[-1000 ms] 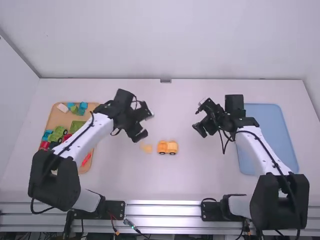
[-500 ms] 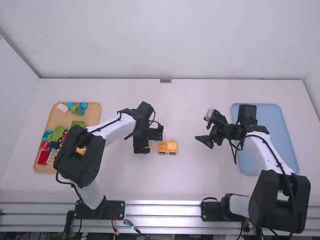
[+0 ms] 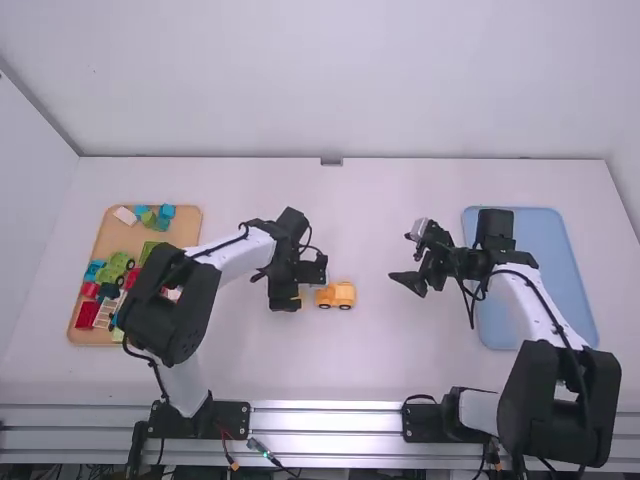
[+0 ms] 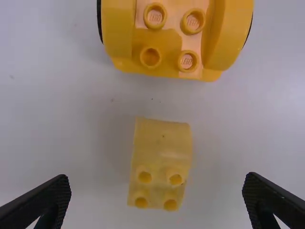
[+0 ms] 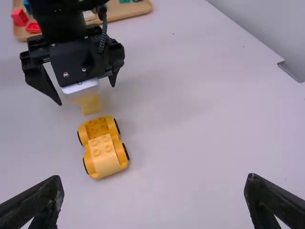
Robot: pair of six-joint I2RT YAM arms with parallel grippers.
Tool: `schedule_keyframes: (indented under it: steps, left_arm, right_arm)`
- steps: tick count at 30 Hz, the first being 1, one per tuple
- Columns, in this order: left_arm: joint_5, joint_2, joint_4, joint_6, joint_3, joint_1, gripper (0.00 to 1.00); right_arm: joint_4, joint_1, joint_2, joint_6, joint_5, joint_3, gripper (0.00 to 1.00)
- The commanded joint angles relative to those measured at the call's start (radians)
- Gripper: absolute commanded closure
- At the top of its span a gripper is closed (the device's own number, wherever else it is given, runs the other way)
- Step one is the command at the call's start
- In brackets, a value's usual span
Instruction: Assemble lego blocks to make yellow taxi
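The left hand (image 3: 300, 290) is spread wide and grips nothing. The pale yellow block (image 4: 161, 148) lies on the tabletop (image 3: 370, 365), between its fingers and apart from both. The right hand (image 3: 402, 256) is also spread, empty, and positioned well apart from the left hand. The yellow vehicle (image 3: 335, 295) stands just beside the left hand, on the side facing the right hand.

Relative to the first frame, the left hand has shifted toward the arm bases and over the block. The right hand has shifted slightly in the same direction. The vehicle has held its position.

The block is smooth plastic: four round studs at one end, a curved slope at the other. The vehicle is glossy plastic with rounded fenders, black wheels, exposed studs and a raised, sloped section at one end. A tan tray (image 3: 188, 232) of coloured bricks lies beyond the left hand, opposite the vehicle.
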Motion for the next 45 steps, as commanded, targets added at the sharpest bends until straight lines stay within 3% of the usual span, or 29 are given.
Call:
schedule_keyframes:
  steps: [1,9,12,15,17,29,33,38,43,45]
  left_arm:
    - [0.018,0.016,0.017,-0.004,-0.038,-0.005,0.04]
    - [0.014,0.016,0.082,-0.009,-0.095,0.002,0.07]
    - [0.015,0.016,0.098,-0.008,-0.099,0.002,0.15]
    - [0.016,0.016,0.107,-0.008,-0.099,0.002,0.18]
    - [0.018,0.016,0.127,-0.036,-0.099,0.002,0.27]
    - [-0.013,0.016,0.128,-0.114,-0.099,0.002,0.5]
    - [-0.015,0.016,0.122,-0.124,-0.099,0.002,0.67]
    - [-0.019,0.016,0.121,-0.2,-0.099,0.002,0.73]
    - [-0.072,0.016,0.122,-0.383,-0.099,0.002,0.83]
    - [-0.122,0.016,0.123,-0.538,-0.099,0.002,0.96]
  right_arm:
    - [-0.004,-0.001,-0.019,-0.005,-0.023,-0.008,0.01]
    - [-0.004,-0.001,-0.019,-0.005,-0.026,-0.008,0.01]
    - [-0.005,-0.001,-0.019,-0.005,-0.026,-0.008,0.01]
    - [-0.005,-0.001,-0.019,-0.005,-0.026,-0.008,0.01]
    - [-0.005,-0.001,-0.019,-0.005,-0.026,-0.008,0.01]
    - [-0.005,-0.001,-0.019,-0.005,-0.027,-0.009,0.01]
    - [-0.004,-0.001,-0.019,-0.005,-0.032,-0.009,0.01]
    - [-0.005,-0.001,-0.019,-0.005,-0.034,-0.009,0.01]
    - [-0.004,-0.001,-0.019,-0.005,-0.037,-0.009,0.01]
    - [-0.004,-0.001,-0.019,-0.005,-0.046,-0.009,0.01]
